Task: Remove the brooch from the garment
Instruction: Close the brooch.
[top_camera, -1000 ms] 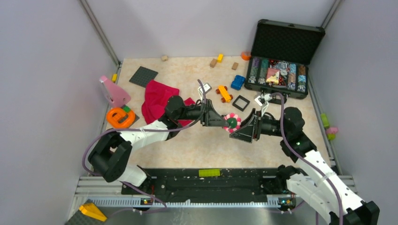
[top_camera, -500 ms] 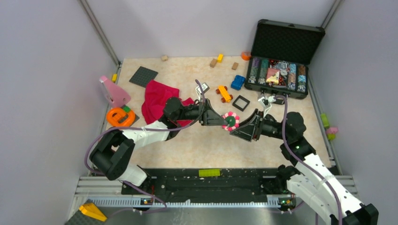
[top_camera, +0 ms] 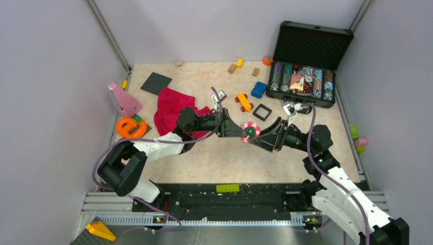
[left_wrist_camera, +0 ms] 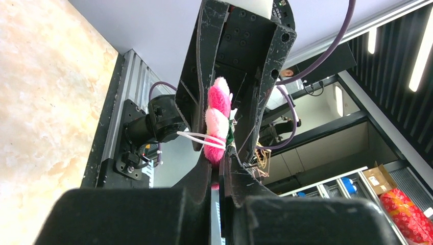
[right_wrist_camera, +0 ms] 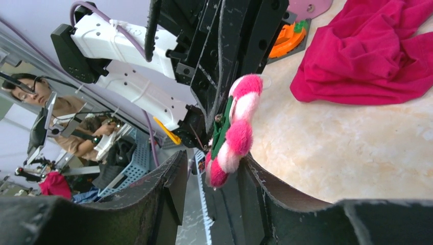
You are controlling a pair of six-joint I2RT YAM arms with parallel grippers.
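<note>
Your left pincer (left_wrist_camera: 219, 176) is clamped tight on one edge of the brooch (left_wrist_camera: 218, 120), holding it over the middle of the surface (top_camera: 214, 158). Your right pincer (right_wrist_camera: 212, 161) meets it tip to tip, jaws apart and straddling the brooch. One finger sits right against the pink-and-white petals, the other has a gap. So the brooch is off the garment (top_camera: 171, 109), that crumpled red cloth lying further back on the left by your left arm. Past that there's an orange toy car (top_camera: 244, 102), and an open black case (top_camera: 306, 66) at the far right.
</note>
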